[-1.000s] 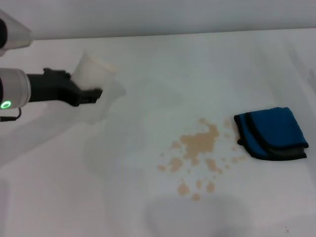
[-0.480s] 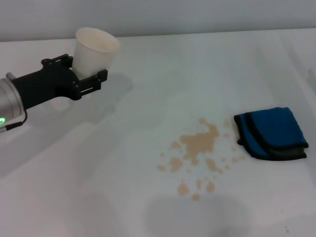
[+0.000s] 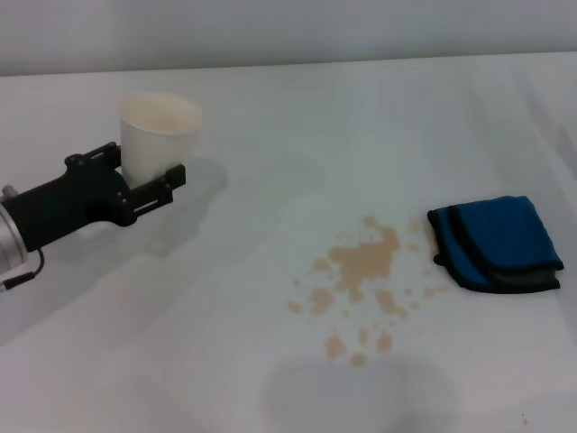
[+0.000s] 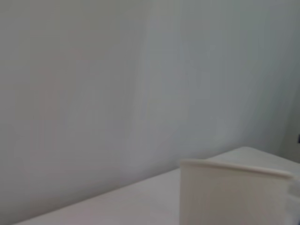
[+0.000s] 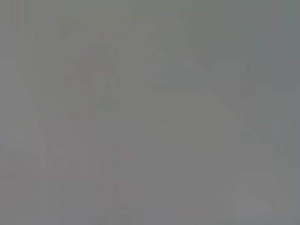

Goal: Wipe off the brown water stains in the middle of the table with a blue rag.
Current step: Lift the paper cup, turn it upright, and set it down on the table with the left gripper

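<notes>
The brown water stains spread as tan blotches and droplets across the middle of the white table. To their right lies the blue rag, folded, with dark edging. At the left, my left gripper is shut on a white paper cup that stands upright, far from the stains and the rag. The same cup fills the lower part of the left wrist view. My right gripper is out of view; the right wrist view is plain grey.
A grey wall runs along the table's far edge. The white paper cup and my left arm take up the left side of the table.
My left gripper turned the cup from tilted to upright, then moved it toward me at the left. The stains and rag have not moved.
</notes>
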Action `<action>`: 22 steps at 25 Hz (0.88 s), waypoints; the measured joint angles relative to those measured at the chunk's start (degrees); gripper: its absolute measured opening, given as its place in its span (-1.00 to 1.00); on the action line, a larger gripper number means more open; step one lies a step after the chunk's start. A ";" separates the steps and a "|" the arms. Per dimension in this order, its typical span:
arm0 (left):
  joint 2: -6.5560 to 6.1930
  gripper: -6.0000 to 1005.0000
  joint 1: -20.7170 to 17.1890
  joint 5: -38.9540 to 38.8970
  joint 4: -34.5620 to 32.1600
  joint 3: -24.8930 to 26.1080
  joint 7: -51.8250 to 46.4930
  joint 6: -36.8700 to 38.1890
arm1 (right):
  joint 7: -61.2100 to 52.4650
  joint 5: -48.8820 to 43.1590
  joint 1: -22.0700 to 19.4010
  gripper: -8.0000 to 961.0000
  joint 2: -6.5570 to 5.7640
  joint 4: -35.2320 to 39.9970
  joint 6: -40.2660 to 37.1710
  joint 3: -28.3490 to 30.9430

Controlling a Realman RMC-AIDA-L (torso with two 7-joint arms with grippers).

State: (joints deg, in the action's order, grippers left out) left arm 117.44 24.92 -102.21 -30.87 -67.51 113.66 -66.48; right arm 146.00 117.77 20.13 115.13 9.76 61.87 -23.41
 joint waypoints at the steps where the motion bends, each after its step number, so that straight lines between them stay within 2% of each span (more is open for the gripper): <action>1: -0.18 0.38 0.01 0.00 0.44 -0.03 0.04 -0.71 | 0.04 -0.03 0.00 0.82 0.00 0.00 -0.12 -0.21; 5: -0.40 0.38 0.04 0.10 1.24 -0.19 0.48 -1.54 | 0.09 -0.09 0.00 0.82 0.00 0.00 -0.24 -1.04; 7: 0.51 0.38 -0.41 0.55 1.56 -0.07 4.12 1.01 | 0.12 -0.10 -0.02 0.82 0.03 -0.17 -0.26 -1.20; 11: 0.83 0.38 -0.51 0.55 1.75 -0.09 5.47 1.89 | 0.17 -0.10 -0.24 0.82 0.07 -0.55 -0.27 -1.75; 12: 1.37 0.38 -0.33 -0.41 4.20 0.01 11.72 4.09 | 0.19 -0.10 -0.28 0.82 0.07 -0.59 -0.27 -1.89; 22: 1.76 0.38 0.25 -8.29 10.68 -0.42 25.69 4.72 | 0.26 -0.09 -0.63 0.82 0.09 -0.71 -0.27 -2.56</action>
State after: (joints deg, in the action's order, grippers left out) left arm 119.20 25.17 -110.50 -20.18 -67.93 139.34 -61.77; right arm 146.26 117.68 19.50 115.22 9.05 61.60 -25.97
